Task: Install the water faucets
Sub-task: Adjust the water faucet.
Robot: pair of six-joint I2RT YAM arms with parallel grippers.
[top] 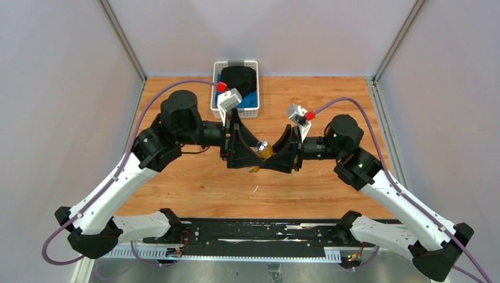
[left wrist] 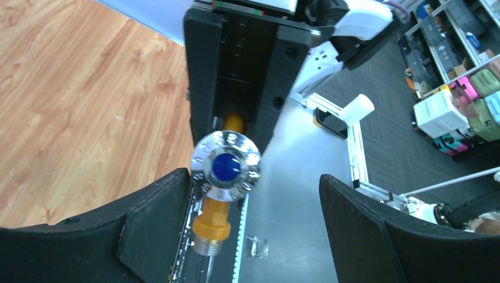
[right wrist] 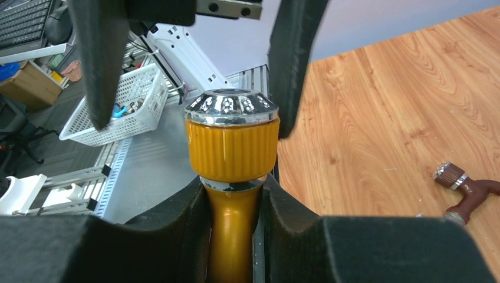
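The two arms met above the middle of the wooden worktop, with their tools pointing at each other.

The right tool was closed narrow on the brass-yellow faucet. Its two black fingers pressed the smooth yellow stem from both sides, just below the ribbed yellow collar. The faucet was held up in the air, not resting on the worktop. Its round silvery knob, with a blue mark in the centre, pointed toward the left tool. In the left wrist view a yellow side branch with a short threaded metal end hung down from the body.

The left tool stood wide and held nothing. Its fingers were on both sides of the knob. One finger was just beside the rim of the knob, and I cannot tell if it touched it. The other finger was clearly apart from it.

The reddish-brown faucet lay on its side on the worktop, well apart from both tools, with its silvery end toward the upper left in the right wrist view.

A white basket stood at the far edge of the worktop, behind the left tool, with something black and something blue inside.
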